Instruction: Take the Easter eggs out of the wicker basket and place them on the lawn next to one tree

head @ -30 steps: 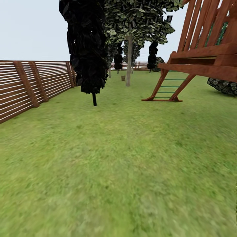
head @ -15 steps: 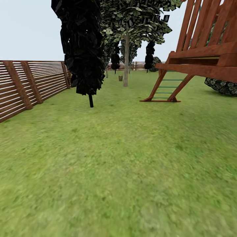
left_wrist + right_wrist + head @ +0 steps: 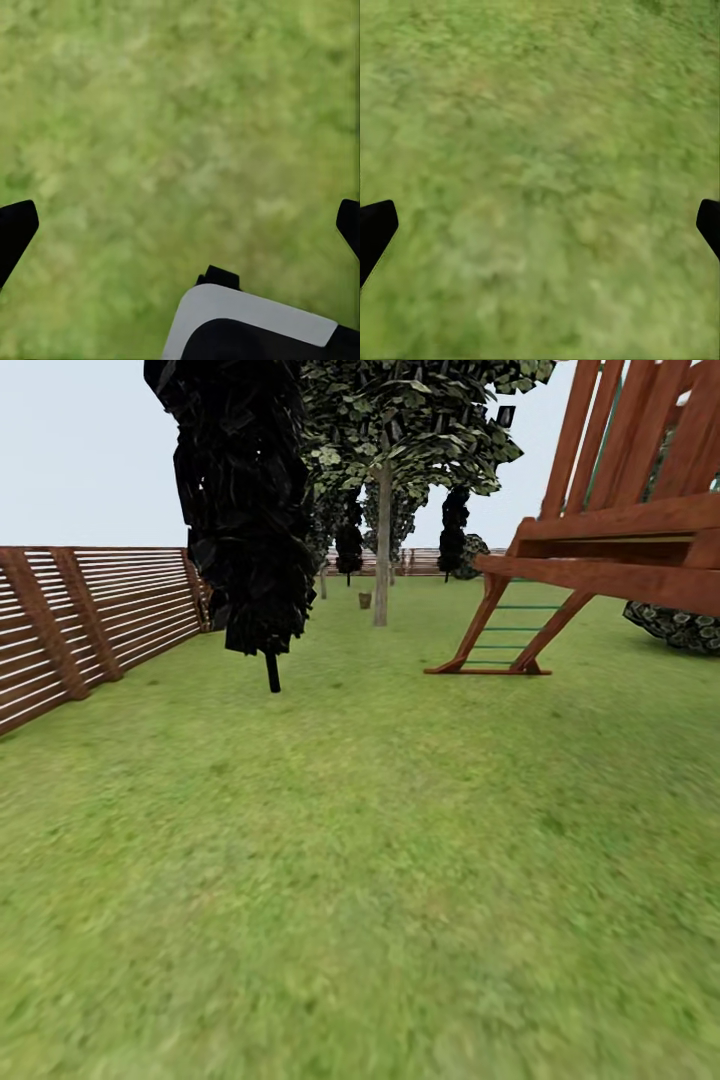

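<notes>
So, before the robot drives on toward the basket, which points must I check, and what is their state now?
1. Basket in sight: ok, a small brown shape far ahead beside the pale trunk.
2. Eggs in the basket: cannot tell, too far and too small.
3. Path over the lawn: ok, open grass between the dark tree and the playset.
4. Distance from the fence: ok, it stays well to the left.
5. Left gripper open, holding nothing: ok, grass between the fingertips.
6. Right gripper open, holding nothing: ok, the same.
</notes>
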### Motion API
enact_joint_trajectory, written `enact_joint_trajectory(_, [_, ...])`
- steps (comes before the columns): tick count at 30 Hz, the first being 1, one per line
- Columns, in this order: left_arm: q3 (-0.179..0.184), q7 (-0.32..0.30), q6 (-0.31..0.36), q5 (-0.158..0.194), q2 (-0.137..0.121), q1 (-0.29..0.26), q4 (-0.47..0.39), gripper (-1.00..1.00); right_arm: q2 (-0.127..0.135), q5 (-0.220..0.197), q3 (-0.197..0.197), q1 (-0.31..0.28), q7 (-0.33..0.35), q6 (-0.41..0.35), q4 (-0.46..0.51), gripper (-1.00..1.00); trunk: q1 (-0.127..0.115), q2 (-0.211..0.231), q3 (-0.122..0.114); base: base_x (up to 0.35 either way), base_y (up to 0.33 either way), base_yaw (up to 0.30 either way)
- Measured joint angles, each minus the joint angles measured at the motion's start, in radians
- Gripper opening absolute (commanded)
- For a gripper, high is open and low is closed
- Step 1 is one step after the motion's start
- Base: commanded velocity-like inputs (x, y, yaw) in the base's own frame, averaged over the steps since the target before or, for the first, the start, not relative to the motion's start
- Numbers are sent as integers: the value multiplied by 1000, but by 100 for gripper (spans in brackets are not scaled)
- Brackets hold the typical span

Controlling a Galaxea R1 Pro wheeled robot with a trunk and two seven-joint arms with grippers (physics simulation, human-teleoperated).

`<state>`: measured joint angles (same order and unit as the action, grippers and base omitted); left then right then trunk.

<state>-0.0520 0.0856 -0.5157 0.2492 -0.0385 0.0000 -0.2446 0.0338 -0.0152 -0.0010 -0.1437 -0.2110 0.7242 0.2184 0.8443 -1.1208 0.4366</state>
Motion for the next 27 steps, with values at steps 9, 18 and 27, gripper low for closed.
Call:
enact_joint_trajectory(9, [0, 0, 0, 0, 0, 0, 0, 100, 1, 2, 2, 0, 1, 0, -28, 100, -35, 63, -29, 333, 0, 0])
enact_joint_trajectory(18, [0, 0, 0, 0, 0, 0, 0, 100, 2, 4, 2, 0, 2, 2, -29, 100, -69, 126, -65, 333, 0, -42])
enact_joint_trajectory(27, [0, -1, 0, 0, 0, 0, 0, 100, 1, 4, 2, 0, 2, 2, -30, 100, -88, 161, -82, 333, 0, -3])
